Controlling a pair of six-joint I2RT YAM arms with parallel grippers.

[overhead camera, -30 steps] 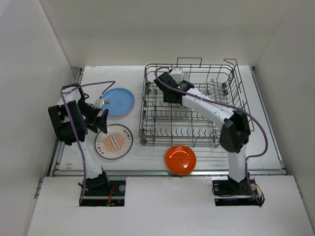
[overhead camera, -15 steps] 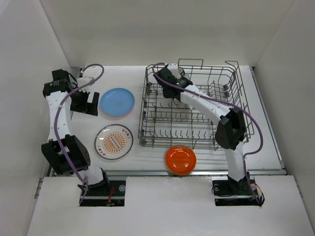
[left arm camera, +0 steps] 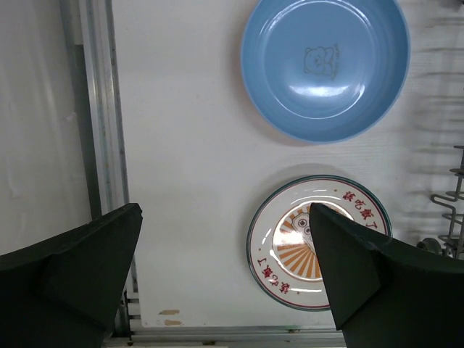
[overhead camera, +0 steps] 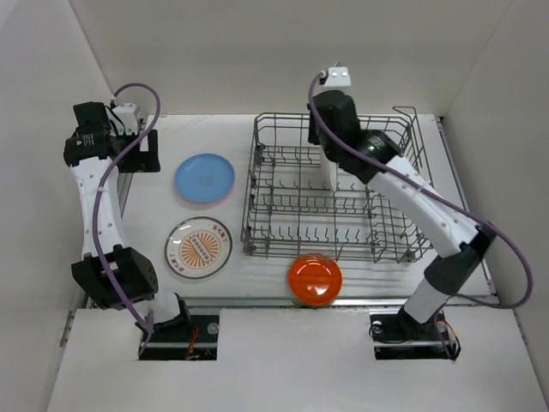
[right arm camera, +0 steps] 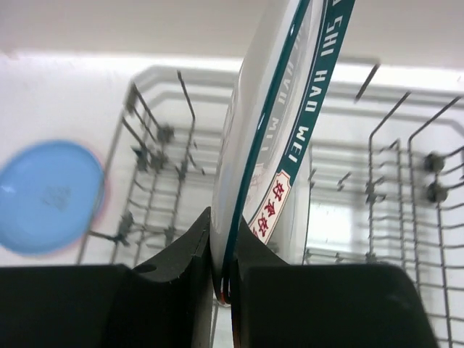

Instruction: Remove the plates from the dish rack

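Note:
My right gripper (overhead camera: 329, 153) is shut on the rim of a white plate with a dark teal patterned rim (right arm camera: 279, 123) and holds it upright, edge-on, above the grey wire dish rack (overhead camera: 255, 184). The plate is mostly hidden by the arm in the top view (overhead camera: 330, 177). Another white plate shows in the rack (right arm camera: 156, 167). My left gripper (left arm camera: 225, 290) is open and empty, raised at the table's far left (overhead camera: 141, 153). Below it lie a blue plate (left arm camera: 325, 69) and a white patterned plate (left arm camera: 290, 246). An orange plate (overhead camera: 315, 279) lies in front of the rack.
The blue plate (overhead camera: 204, 178) rests on a pink one whose rim just shows. The patterned plate (overhead camera: 198, 247) lies near the front left. White walls enclose the table on three sides. A metal rail (left arm camera: 101, 130) runs along the left edge.
My right arm has lifted the white plate up out of the rack. My left arm has swung back and up toward the far left corner, away from the blue plate.

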